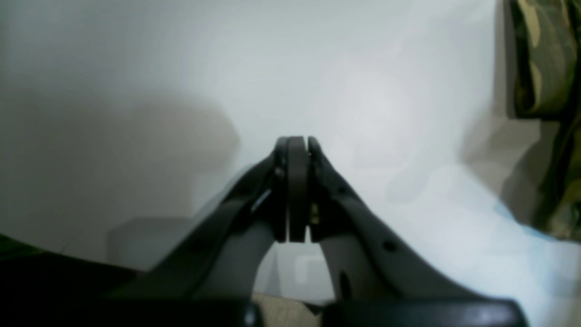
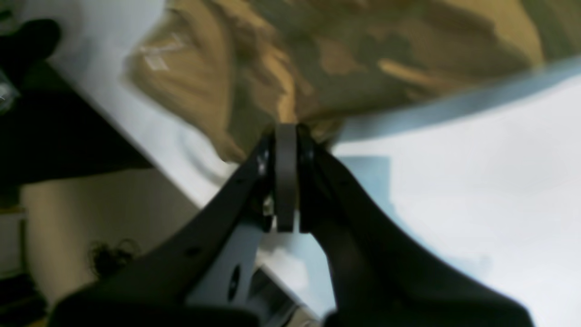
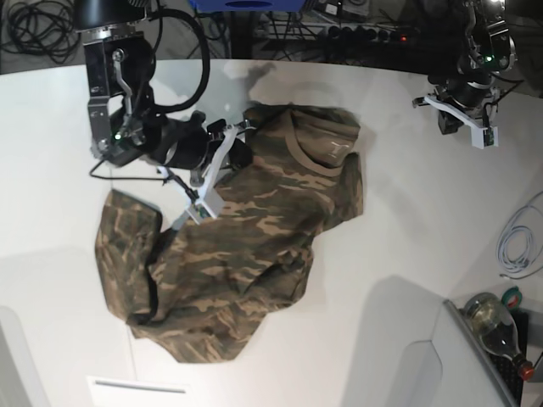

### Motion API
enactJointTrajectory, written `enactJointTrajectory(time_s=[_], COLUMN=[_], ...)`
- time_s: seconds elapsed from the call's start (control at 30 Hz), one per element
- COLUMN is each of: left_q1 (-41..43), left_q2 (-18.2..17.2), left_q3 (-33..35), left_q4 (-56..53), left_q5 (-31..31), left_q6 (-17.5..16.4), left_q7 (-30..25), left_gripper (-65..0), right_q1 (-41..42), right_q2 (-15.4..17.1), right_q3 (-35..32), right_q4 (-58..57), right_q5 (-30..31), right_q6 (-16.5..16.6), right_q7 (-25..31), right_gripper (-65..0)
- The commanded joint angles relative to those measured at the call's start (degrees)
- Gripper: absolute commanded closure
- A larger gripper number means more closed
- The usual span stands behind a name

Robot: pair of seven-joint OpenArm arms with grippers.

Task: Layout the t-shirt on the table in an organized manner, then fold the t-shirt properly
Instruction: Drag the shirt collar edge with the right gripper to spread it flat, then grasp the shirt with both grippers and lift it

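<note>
Label inside the shirt's collar shows as a pale patch; nothing on it is readable. The shirt lies rumpled on the worktop, most of it spreading below and beside the right claw, whose jaws are pressed together on a bunched fold of shirt. The left claw is pressed together on nothing, over bare worktop, shirt off to its side. Only the base view shows cables and a bottle at the worktop's edge, well apart from both claws.
</note>
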Motion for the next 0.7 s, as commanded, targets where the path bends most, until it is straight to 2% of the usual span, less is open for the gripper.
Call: enactJointTrajectory(time_s=[0.0,0.03,0.1,0.23,0.3,0.37,0.43,0.5,0.6,0.63,0.67], left_q1=[0.08,-0.01,-0.1,-0.1,0.08,0.17,0.17,0.17,0.52,0.7,0.7], left_q2=[-0.67,-0.67,-0.67,-0.67,-0.67,-0.67,-0.67,-0.67,-1.02,-1.11,-1.11], left_q3=[0.26,0.44,0.88,2.37,2.81,2.64,2.2,2.2,2.2,2.2,2.2], left_q4=[1.08,1.08,1.44,2.84,4.07,4.78,4.69,4.6,4.51,4.51,4.69], left_q5=[-0.47,-0.47,-0.47,-0.47,-0.38,-0.11,-0.38,-0.11,-0.11,-0.11,-0.11], left_q6=[-0.01,-0.01,-0.01,-0.01,-0.01,-0.01,-0.01,-0.01,-0.01,-0.01,-0.01], left_q7=[-1.01,-1.01,-1.01,-1.01,-1.01,-1.01,-1.01,-1.01,-1.01,-1.01,-1.01], left_gripper=[0.0,0.0,0.0,0.0,0.0,0.0,0.0,0.0,0.0,0.0,0.0], right_q1=[1.16,1.77,4.15,11.62,14.17,12.76,8.28,3.18,-2.27,-3.24,-3.5], right_q2=[-0.38,-0.56,-0.82,-0.56,0.67,1.38,1.38,1.38,1.38,1.38,1.38], right_q3=[0.3,0.3,0.3,0.39,1.09,3.02,4.87,5.84,5.75,5.75,5.66], right_q4=[3.89,6.88,10.4,7.59,4.33,3.28,3.54,3.28,1.52,0.46,-0.94], right_q5=[2.75,3.54,3.89,3.63,2.48,3.01,4.33,4.68,4.68,4.68,4.68], right_q6=[0.48,0.48,0.39,0.39,-1.19,-4.27,-5.85,-6.2,-6.11,-6.11,-6.02], right_q7=[0.0,-1.85,-4.39,-5.36,-5.71,-5.71,-5.27,-3.87,3.08,5.19,6.33], right_gripper=[-2.7,-0.5,0.0,-0.3,-0.8,-1.4,-7.8,-23.6,-44.7,-46.8,-46.2])
